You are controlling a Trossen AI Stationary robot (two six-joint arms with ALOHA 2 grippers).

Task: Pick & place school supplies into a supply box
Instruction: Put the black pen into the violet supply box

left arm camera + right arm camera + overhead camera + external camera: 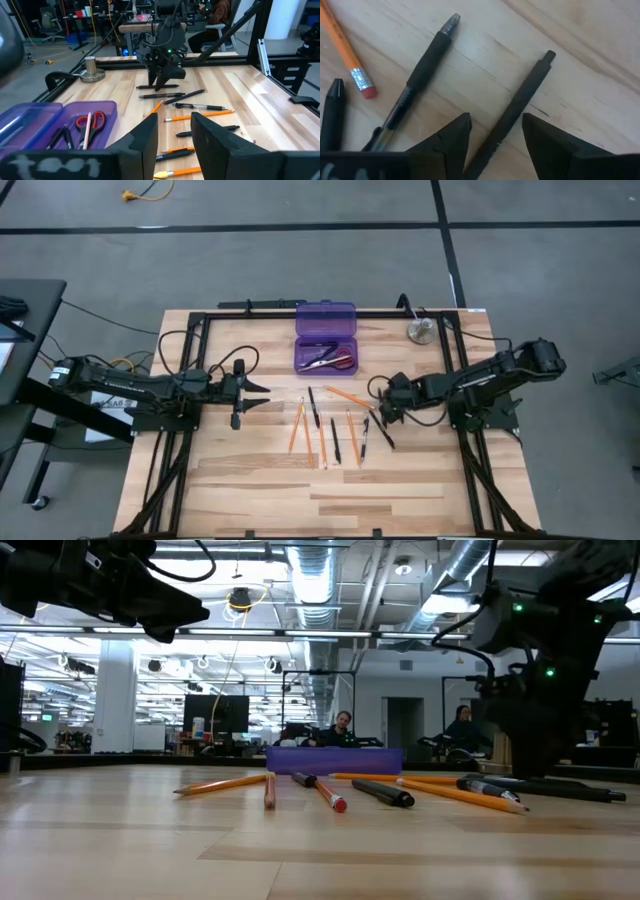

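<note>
The right gripper was down at the table with its jaws apart, straddling a slim black pen without yet closing on it, beside a second pen and an orange pencil. The left gripper hovered open above the table's left side, holding nothing. The purple pencil case lay open toward the back edge, red-handled scissors inside, with pencils and pens spread just in front.
</note>
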